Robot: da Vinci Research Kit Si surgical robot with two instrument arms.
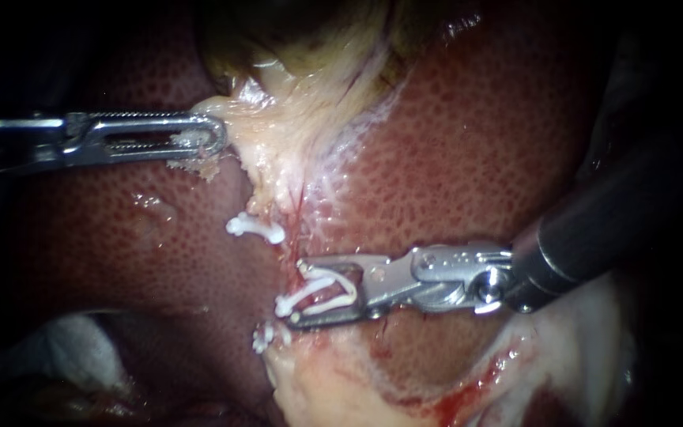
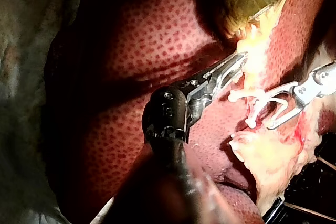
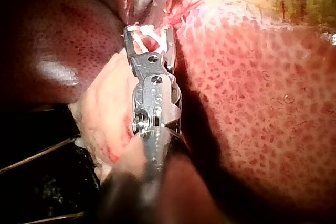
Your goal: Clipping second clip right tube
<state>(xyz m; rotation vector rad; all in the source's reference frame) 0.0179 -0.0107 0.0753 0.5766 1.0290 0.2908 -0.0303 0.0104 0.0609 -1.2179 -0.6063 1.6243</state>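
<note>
My right instrument (image 1: 297, 293) comes in from the right, its jaws standing wide around an open white clip (image 1: 319, 289) that touches both of them. The clip straddles a thin reddish tube (image 1: 297, 225) running down from the pale tissue. In the right wrist view the same jaws (image 3: 149, 31) hold the clip (image 3: 147, 36) against the strand. My left instrument (image 1: 216, 134) is shut on the pale edge of the gallbladder (image 1: 239, 119); the left wrist view shows these jaws (image 2: 239, 60) gripping it, with the other instrument (image 2: 262, 111) beside them.
At least three closed white clips sit nearby, one (image 1: 255, 228) above and left of the jaws, one across their mouth, at least one (image 1: 263, 337) below them. Mottled red liver (image 1: 476, 158) surrounds the site. The dark gallbladder body (image 1: 302, 32) lies above, pale bloody fat (image 1: 341, 383) below, white gauze (image 1: 73, 348) at lower left.
</note>
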